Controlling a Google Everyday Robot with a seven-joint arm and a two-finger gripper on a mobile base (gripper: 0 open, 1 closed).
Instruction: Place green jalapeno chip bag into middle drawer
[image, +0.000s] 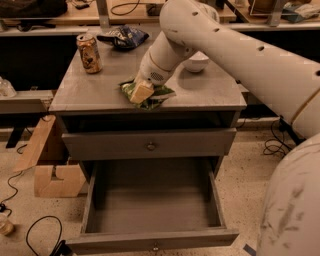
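- green jalapeno chip bag: shiny, crinkled foil.
- pincer, at the bag: smooth, matt tan plastic.
- counter: matt grey, smooth.
- middle drawer: matt grey, small metal knob.
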